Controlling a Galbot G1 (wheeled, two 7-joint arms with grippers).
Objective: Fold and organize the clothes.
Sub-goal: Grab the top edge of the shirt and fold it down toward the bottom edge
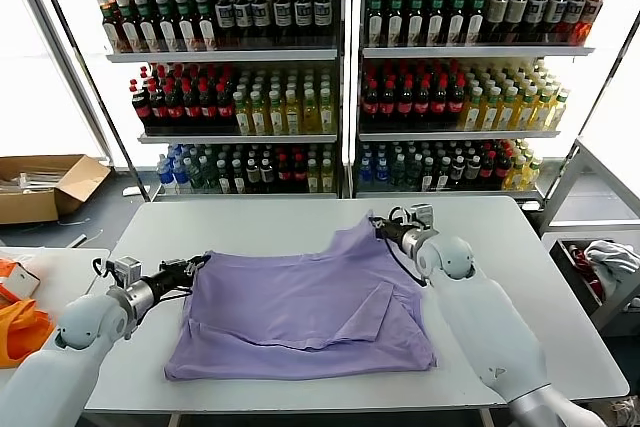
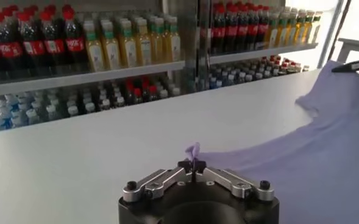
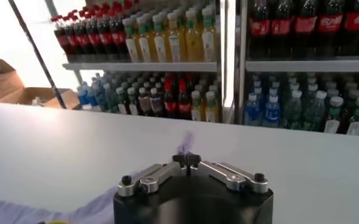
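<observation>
The lavender T-shirt point(image 1: 300, 312) lies spread on the white table point(image 1: 270, 219), partly folded, with a flap lying over its middle. No print shows. My left gripper point(image 1: 200, 265) is shut on the shirt's left edge; in the left wrist view a small tuft of purple cloth point(image 2: 194, 150) sticks out between the closed fingertips point(image 2: 192, 167). My right gripper point(image 1: 378, 226) is shut on the shirt's far right corner, which is lifted slightly; in the right wrist view a purple tuft point(image 3: 184, 145) shows above the closed tips point(image 3: 186, 160).
Shelves of bottled drinks point(image 1: 340, 77) stand behind the table. An orange fabric item point(image 1: 20, 332) lies on a side table at the left. A cardboard box point(image 1: 45, 187) sits on the floor at the left, and a bin with cloth point(image 1: 605, 267) at the right.
</observation>
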